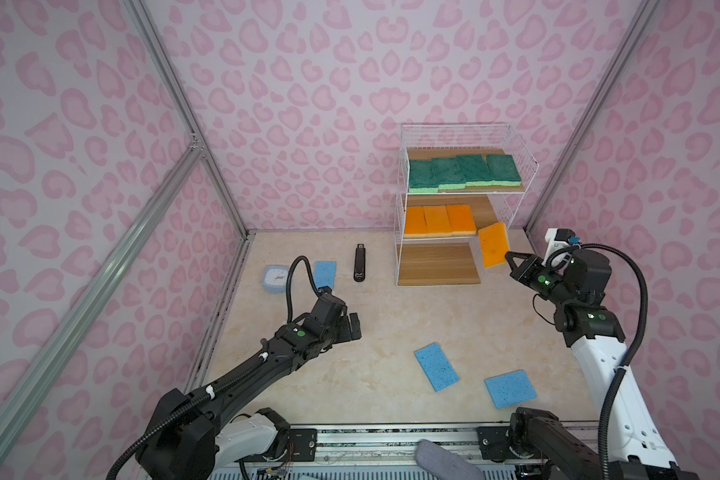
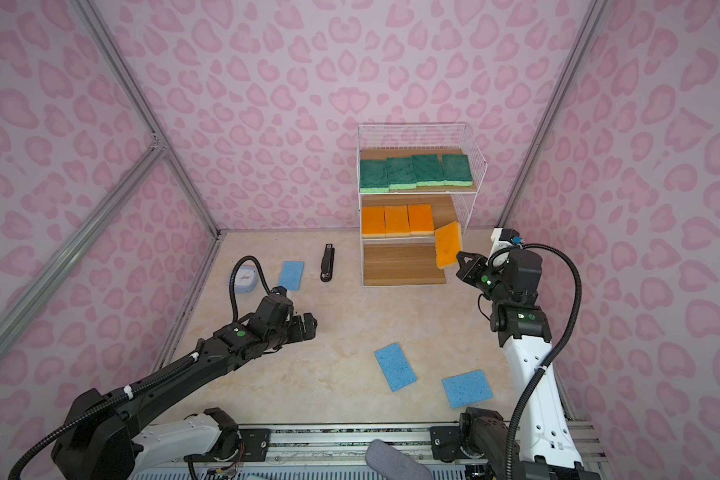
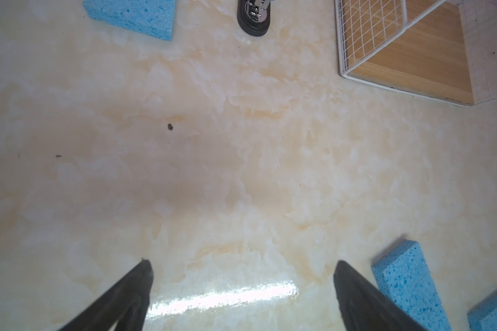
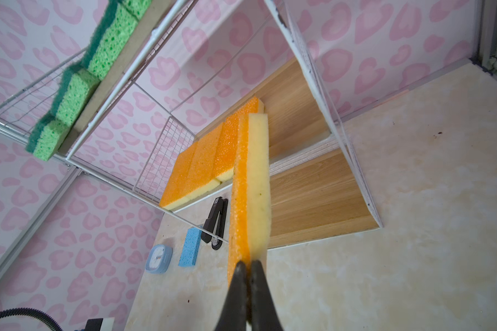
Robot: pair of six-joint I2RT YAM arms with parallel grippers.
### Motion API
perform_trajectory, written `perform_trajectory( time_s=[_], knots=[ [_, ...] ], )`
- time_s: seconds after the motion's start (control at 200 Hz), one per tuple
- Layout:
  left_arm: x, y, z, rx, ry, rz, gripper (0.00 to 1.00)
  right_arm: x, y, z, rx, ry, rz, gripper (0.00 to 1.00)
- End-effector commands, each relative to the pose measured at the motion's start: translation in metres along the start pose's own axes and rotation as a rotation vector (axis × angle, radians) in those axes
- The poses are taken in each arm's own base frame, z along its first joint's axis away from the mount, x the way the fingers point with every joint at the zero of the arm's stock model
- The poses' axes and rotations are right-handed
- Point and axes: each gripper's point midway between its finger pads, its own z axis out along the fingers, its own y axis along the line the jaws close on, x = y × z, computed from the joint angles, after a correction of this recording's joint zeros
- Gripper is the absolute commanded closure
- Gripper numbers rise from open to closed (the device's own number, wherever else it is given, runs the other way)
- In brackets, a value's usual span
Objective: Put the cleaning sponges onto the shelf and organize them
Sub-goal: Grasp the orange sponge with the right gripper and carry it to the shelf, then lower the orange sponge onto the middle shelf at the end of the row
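The left arm's cable crosses the small blue clock [image 1: 275, 279], and its wrist covers the near end of the far blue sponge [image 1: 324, 274] beside the black stapler [image 1: 359, 264]. In the left wrist view, both that sponge and the stapler are cut off by the frame edge.

The slanted blue sponge [image 1: 436, 366] and the nearest blue sponge [image 1: 510, 388] lie flat on the tabletop [image 1: 391, 324], well apart from the shelf [image 1: 437, 266]. Four green sponges [image 1: 462, 170] line its top board, and three orange sponges [image 1: 439, 220] sit on the middle one.

The right end effector [image 1: 508, 257] is clamped tight on the near end of a fourth orange sponge [image 1: 492, 245]. This sponge is tilted at the middle board's right end; whether it touches the board or the row is unclear. The left end effector [image 1: 350, 328] hangs over the tabletop, spread wide and holding nothing.
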Motion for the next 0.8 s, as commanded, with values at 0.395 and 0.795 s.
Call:
perform_trajectory(
  time_s=[0.395,0.795],
  knots=[
    [-0.005,-0.005,0.012,0.002,-0.006,0.028,0.01,-0.037,-0.002,0.036,-0.087,-0.030,0.050,0.96],
    [-0.006,-0.008,0.017,0.000,0.010,0.043,0.01,-0.041,-0.019,0.061,-0.074,-0.007,0.078,0.96]
  ],
)
